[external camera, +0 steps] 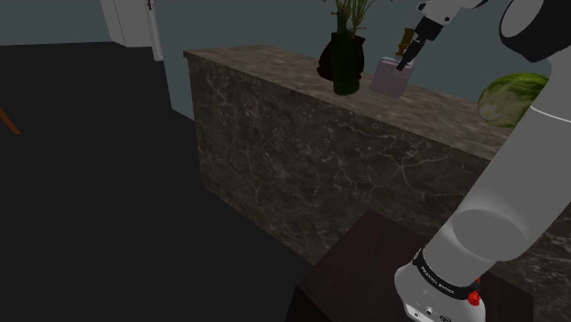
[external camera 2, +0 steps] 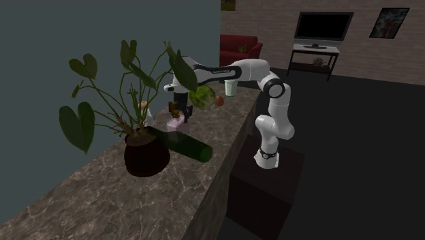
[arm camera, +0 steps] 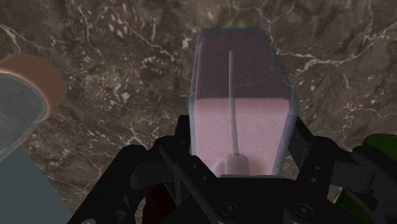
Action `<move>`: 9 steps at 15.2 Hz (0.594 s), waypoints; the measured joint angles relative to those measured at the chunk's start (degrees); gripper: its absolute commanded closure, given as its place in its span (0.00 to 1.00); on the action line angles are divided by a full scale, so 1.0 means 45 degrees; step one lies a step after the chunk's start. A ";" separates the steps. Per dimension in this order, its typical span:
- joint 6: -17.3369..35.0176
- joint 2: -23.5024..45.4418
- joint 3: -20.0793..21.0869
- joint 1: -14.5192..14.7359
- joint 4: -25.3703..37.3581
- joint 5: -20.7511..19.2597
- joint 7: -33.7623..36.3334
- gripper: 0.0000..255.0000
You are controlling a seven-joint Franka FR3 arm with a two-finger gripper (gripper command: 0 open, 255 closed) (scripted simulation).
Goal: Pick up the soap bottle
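Dark veined stone makes up the counter [external camera: 274, 69], which runs along a grey wall, with a living room and its TV [external camera 2: 323, 26] beyond in the second exterior view. On the counter top stands the bottle [external camera: 389, 80], a squarish clear one filled with pink soap, between a potted plant [external camera 2: 129, 95] and a melon [external camera: 508, 99]. It is upright and near the counter's middle. The arm reaches out from its stand, and the gripper [external camera: 405, 62] is down over the bottle's top. In the wrist view the fingers [arm camera: 182, 137] stand one on each side wall, with the pump tube and neck between them. They look flush against the walls with no gap showing, so I judge the gripper clamped on the bottle [arm camera: 238, 95]. The approach, the descent and, as far as can be judged, the closing are done. The bottle's base appears to rest on the stone, so the lift remains. That lift should go straight up, since the plant's leaves hang close by on one side. Smooth walls held high near the neck could let the bottle slip or swing as it rises.
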 measured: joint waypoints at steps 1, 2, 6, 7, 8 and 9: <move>0.0001 0.0003 0.0000 -0.0001 0.0002 0.0002 0.0000 1.00; 0.0008 -0.0001 0.0000 0.0001 -0.0002 0.0000 0.0002 1.00; 0.0035 -0.0027 0.0007 0.0017 -0.0029 -0.0032 0.0032 1.00; -0.0056 0.0004 0.0002 0.0005 0.0060 -0.0018 0.0033 1.00; -0.0181 0.0007 -0.0001 0.0001 0.0178 -0.0023 0.0059 1.00; -0.0353 0.0047 -0.0010 -0.0017 0.0375 0.0000 0.0081 1.00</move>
